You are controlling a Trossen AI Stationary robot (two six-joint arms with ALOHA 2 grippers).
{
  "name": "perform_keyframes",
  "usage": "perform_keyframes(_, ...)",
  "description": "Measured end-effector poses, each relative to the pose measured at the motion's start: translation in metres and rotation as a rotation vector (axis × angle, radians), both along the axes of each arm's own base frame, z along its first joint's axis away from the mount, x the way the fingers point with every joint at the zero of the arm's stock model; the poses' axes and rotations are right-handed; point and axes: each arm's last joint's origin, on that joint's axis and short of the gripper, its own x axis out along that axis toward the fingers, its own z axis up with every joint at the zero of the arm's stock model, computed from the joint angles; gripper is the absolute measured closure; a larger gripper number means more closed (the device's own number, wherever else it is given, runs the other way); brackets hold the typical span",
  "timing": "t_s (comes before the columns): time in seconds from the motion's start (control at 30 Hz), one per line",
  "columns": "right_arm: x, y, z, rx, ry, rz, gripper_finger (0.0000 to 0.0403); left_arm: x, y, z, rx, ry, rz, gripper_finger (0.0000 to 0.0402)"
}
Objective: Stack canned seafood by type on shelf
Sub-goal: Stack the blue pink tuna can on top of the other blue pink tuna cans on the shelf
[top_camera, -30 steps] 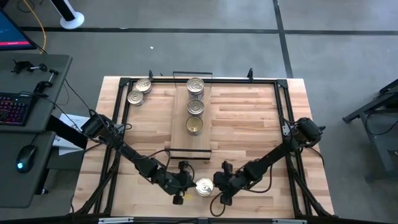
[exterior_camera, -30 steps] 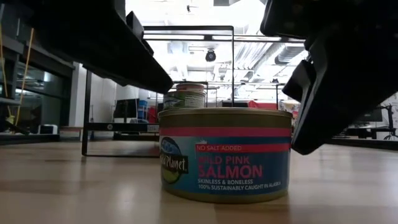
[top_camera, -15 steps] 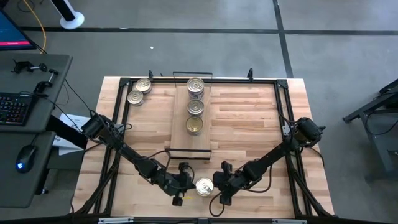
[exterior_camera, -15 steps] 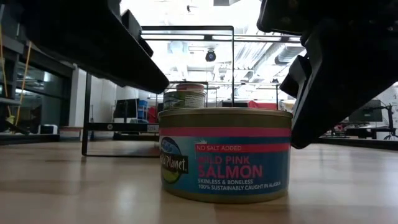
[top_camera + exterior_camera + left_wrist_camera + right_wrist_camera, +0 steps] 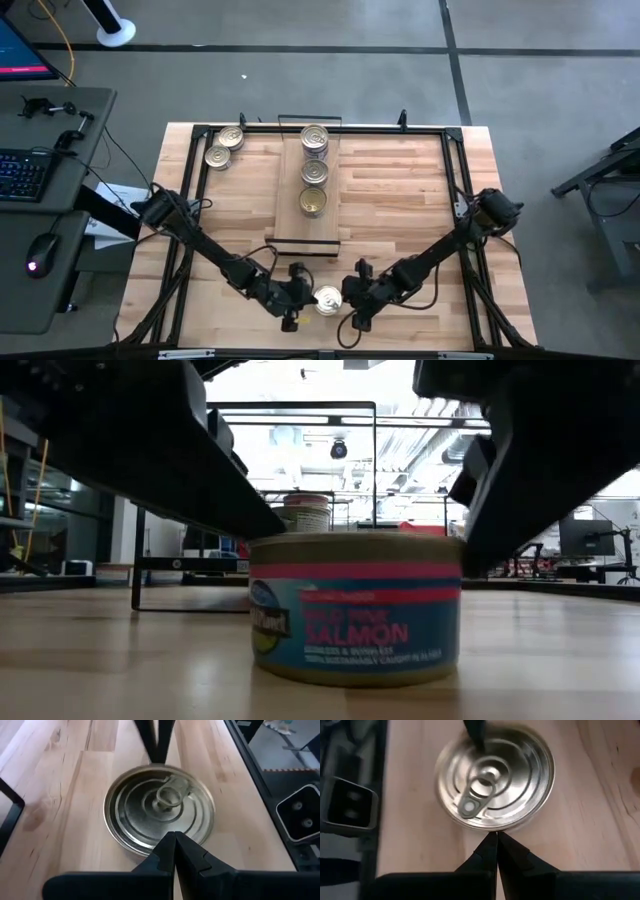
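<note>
The left gripper sits low at the near edge of the table, its two fingers pressed together with nothing between them, their joined tips touching the rim of a salmon tin; the right gripper comes at the same tin from the other side, its fingers likewise pinched tight on nothing, tips just at the tin's edge; the tin so stands between the two closed claws, upright on the tabletop, silver pull-tab lid up; in the low view its label reads pink salmon, with dark arm parts looming to either side above it; both arms reach in from the table's side edges toward this near middle spot

Farther back, the shelf lies along the middle of the table, a narrow light-wood board with black frame ends; on it three spots of tins stand in a row: a gold-lidded tin nearest the grippers, a silver-lidded tin behind it, and a far tin that looks like a stack, though how many I cannot tell; two more loose tins rest touching each other at the far left corner of the tabletop, well apart from the shelf

A desk with a keyboard stands off to the left of the table
</note>
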Motion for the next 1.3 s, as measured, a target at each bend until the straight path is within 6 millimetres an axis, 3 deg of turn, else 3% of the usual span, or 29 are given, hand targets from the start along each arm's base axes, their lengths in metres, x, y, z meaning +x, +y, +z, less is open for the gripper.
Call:
perform_keyframes(0.67, 0.006, -0.001, 0.039, 0.046, -0.224, 0.004, 0.0403, -0.007, 0.000, -0.005, 0.083, 0.040, 0.054, 0.0402)
perform_keyframes(0.93, -0.005, -0.008, 0.042, -0.009, -0.123, 0.017, 0.0403, -0.015, -0.007, -0.006, 0.113, 0.044, 0.051, 0.0402)
perform_keyframes(1.07, -0.006, -0.008, 0.042, -0.001, -0.114, 0.026, 0.0403, -0.022, -0.007, -0.017, 0.145, 0.109, 0.042, 0.0401)
perform_keyframes(1.3, -0.005, -0.008, 0.042, 0.047, -0.097, -0.020, 0.0403, -0.022, -0.006, -0.015, 0.135, 0.118, 0.069, 0.0401)
